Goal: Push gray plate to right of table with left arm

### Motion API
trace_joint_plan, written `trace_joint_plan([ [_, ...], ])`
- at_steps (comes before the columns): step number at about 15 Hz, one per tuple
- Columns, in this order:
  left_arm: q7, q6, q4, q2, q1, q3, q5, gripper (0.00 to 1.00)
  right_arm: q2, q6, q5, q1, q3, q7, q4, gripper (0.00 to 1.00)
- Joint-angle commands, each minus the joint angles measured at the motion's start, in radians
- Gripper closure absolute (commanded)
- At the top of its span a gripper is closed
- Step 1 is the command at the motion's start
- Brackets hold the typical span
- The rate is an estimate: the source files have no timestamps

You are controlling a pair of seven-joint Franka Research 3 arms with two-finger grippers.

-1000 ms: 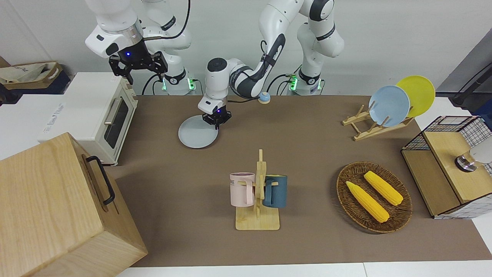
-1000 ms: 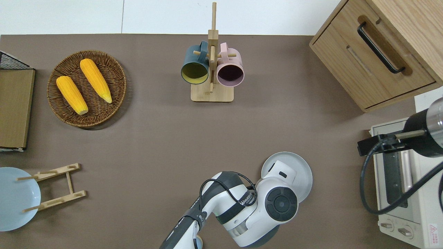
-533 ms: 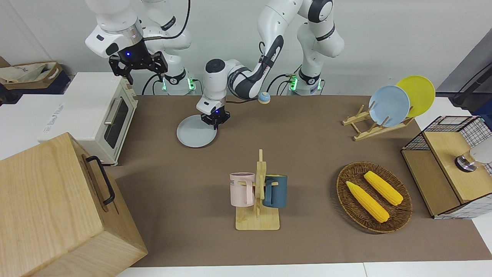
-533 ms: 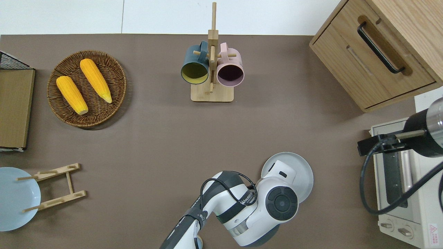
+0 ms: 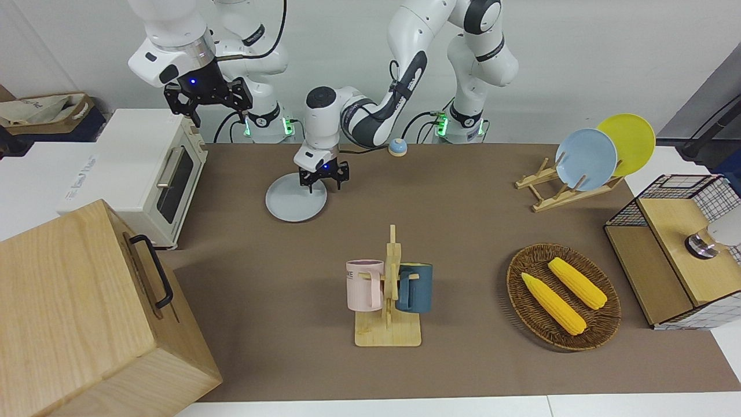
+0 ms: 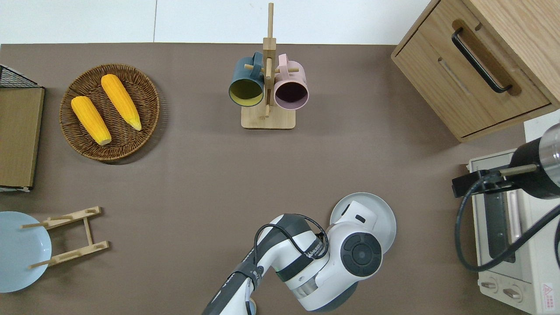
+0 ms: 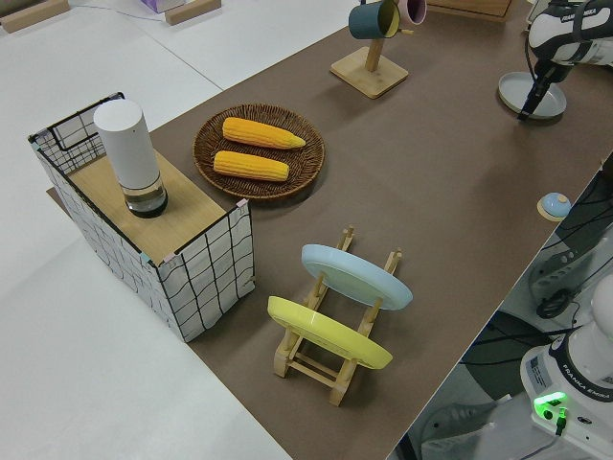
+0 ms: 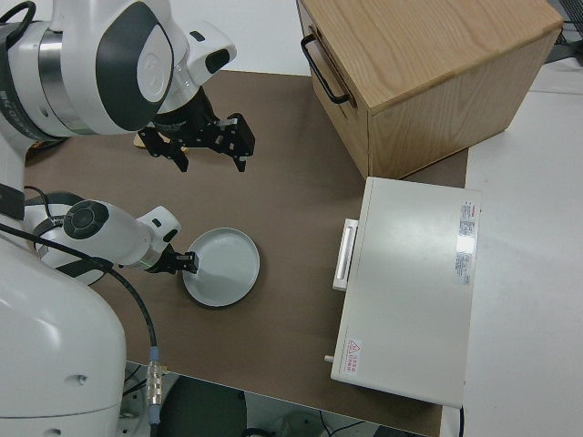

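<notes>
The gray plate (image 5: 294, 200) lies flat on the brown table (image 5: 463, 231), close to the robots, toward the right arm's end. It also shows in the overhead view (image 6: 383, 214) and the right side view (image 8: 223, 267). My left gripper (image 5: 321, 186) is open and empty. It is low at the plate's rim on the side toward the left arm's end, one finger over the plate and one over the bare table. In the overhead view the wrist hides it. It shows at the rim in the right side view (image 8: 187, 262). My right gripper (image 5: 207, 104) is parked, open and empty.
A white toaster oven (image 5: 156, 174) and a wooden cabinet (image 5: 75, 313) stand at the right arm's end. A mug rack (image 5: 389, 289) stands mid-table. A corn basket (image 5: 562, 296), a plate rack (image 5: 556, 191) and a wire crate (image 5: 677, 260) stand at the left arm's end.
The left gripper has opened its fingers at the plate's rim. The plate has slid slightly toward the right arm's end. The right arm has not moved.
</notes>
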Motion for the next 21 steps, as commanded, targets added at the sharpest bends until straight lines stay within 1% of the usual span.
trace_joint_plan([
  [1,0.020,-0.070,0.012,-0.030,0.000,0.014,0.020,0.00,-0.002,-0.016,0.004,-0.020,0.016,0.013,0.009,0.017],
  [5,0.125,-0.164,-0.019,-0.137,0.058,0.016,0.005,0.00,-0.002,-0.016,0.004,-0.019,0.016,0.012,0.009,0.017],
  [8,0.185,-0.187,-0.065,-0.207,0.106,0.014,-0.011,0.00,-0.002,-0.016,0.004,-0.019,0.016,0.012,0.009,0.017],
  [10,0.256,-0.199,-0.115,-0.263,0.129,0.018,-0.040,0.00,-0.002,-0.016,0.004,-0.020,0.016,0.012,0.009,0.017],
  [11,0.285,-0.201,-0.143,-0.292,0.153,0.018,-0.047,0.00,-0.002,-0.016,0.004,-0.019,0.016,0.012,0.009,0.017],
  [13,0.358,-0.221,-0.183,-0.355,0.210,0.018,-0.060,0.00,-0.002,-0.016,0.004,-0.019,0.016,0.012,0.009,0.017],
  [16,0.541,-0.342,-0.182,-0.428,0.323,0.019,-0.139,0.00,-0.002,-0.016,0.004,-0.020,0.016,0.012,0.009,0.017],
  [17,0.581,-0.371,-0.179,-0.451,0.360,0.018,-0.156,0.00,-0.002,-0.016,0.004,-0.019,0.016,0.013,0.009,0.017],
  [19,0.632,-0.429,-0.165,-0.484,0.424,0.022,-0.161,0.00,-0.002,-0.016,0.004,-0.019,0.016,0.012,0.009,0.017],
  [21,0.705,-0.495,-0.134,-0.498,0.490,0.025,-0.160,0.00,-0.002,-0.016,0.004,-0.019,0.016,0.012,0.009,0.017],
])
